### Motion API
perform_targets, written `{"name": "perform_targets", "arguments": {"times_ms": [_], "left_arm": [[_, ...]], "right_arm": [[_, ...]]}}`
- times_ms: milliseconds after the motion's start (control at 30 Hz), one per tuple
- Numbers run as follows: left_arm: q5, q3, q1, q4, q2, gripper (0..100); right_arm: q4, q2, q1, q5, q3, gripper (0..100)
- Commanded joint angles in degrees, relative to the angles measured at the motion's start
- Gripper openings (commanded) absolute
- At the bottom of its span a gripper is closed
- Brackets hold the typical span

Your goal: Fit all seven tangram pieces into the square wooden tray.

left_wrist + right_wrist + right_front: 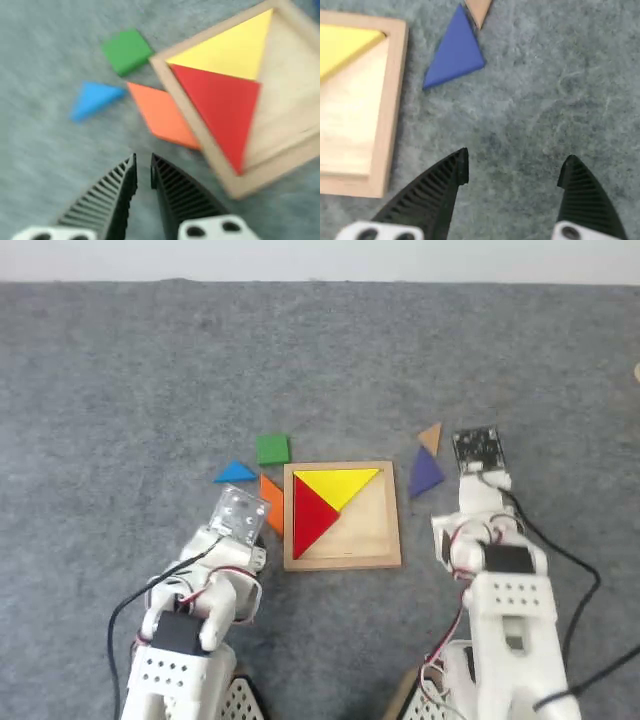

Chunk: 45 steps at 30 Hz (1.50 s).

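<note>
At the middle of the grey tabletop [150, 370] lies the wooden tray [345, 558]. A yellow triangle [338, 485] sits along its 12 o'clock edge and touches a red triangle [310, 515] along its 9 o'clock edge. Outside the tray, an orange piece [270, 502] lies against the rim at 9 o'clock. A light-blue triangle [235, 472] lies at 10, a green square [272, 449] at 11, and a dark blue triangle [426, 472] at 2, with a tan triangle [431, 436] just beyond it. The left claw [143, 157], at 8 o'clock, is slightly open and empty. The right claw [517, 155], at 3 o'clock, is spread wide and released.

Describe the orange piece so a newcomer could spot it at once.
Find the square wooden tray mid-table. Just outside its edge on the left arm's side lies the orange piece. It is a slanted four-sided slab, unlike the green square and light blue triangle beyond.
</note>
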Motion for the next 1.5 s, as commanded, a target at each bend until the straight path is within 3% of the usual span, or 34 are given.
{"name": "perform_targets", "arguments": {"times_ms": [0,167,300,467,600,833,1167,1467], "left_arm": [[-3.43,-9.63,-6.59,0.79,-0.26,6],[0.70,-25.10,-7.03,8.70,9.41,9],[4.13,-36.00,-7.03,10.02,27.78,15],[5.10,-49.80,-5.19,11.87,52.66,14],[10.46,-59.82,-3.60,12.40,70.77,14],[14.42,-69.14,1.49,10.20,95.12,14],[14.24,-69.93,2.73,4.75,103.03,14],[11.87,-69.58,3.16,4.92,103.03,18]], "right_arm": [[-3.82,-4.62,0.92,3.08,3.69,28.8],[-3.82,-5.05,-1.19,3.16,4.75,28.8],[-4.44,-5.58,-1.10,3.16,5.63,28.8],[-5.67,-5.67,0.48,3.52,7.74,28.8],[-6.46,-5.67,1.45,3.52,8.18,28.8],[-7.25,-5.67,1.45,3.52,8.35,28.8],[-7.25,-5.67,1.45,3.52,8.35,28.8],[-7.25,-5.58,1.45,3.52,8.35,28.8]]}}
